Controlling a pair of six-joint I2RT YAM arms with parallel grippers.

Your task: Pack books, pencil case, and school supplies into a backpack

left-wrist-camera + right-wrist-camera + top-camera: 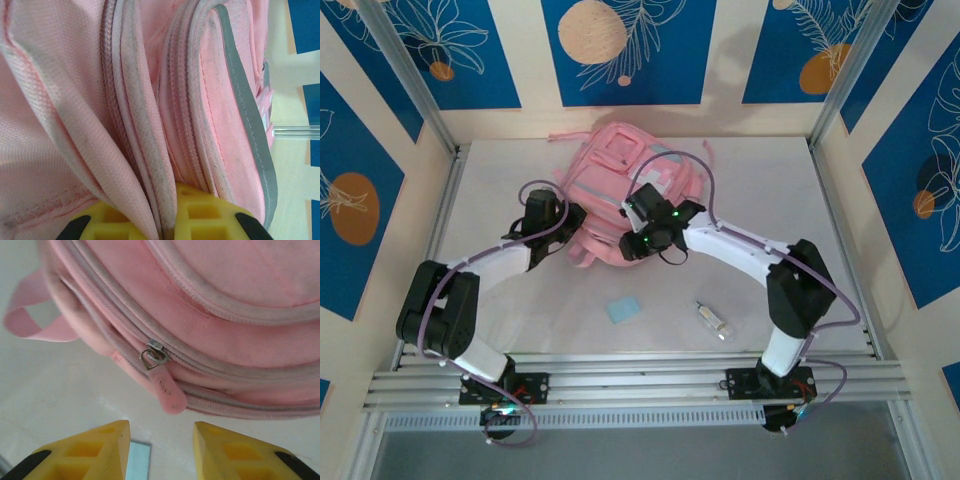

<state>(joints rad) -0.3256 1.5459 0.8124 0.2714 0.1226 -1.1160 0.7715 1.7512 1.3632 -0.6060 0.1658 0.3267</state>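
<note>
left gripper (162,222) clamped on zipper edge of big soft pink fabric backpack (220,100) | right gripper (161,445) jaws apart, just short of pink zipper pull (167,390)

Both arms are the same build: the left arm (498,264) and right arm (740,246) have white link shells with chunky black joint housings. A purple cable (712,195) loops along each one, little green lights (672,212) glow on the black parts, and the fingers (95,455) are bright yellow moulded plastic with square recesses and black backing.
</note>
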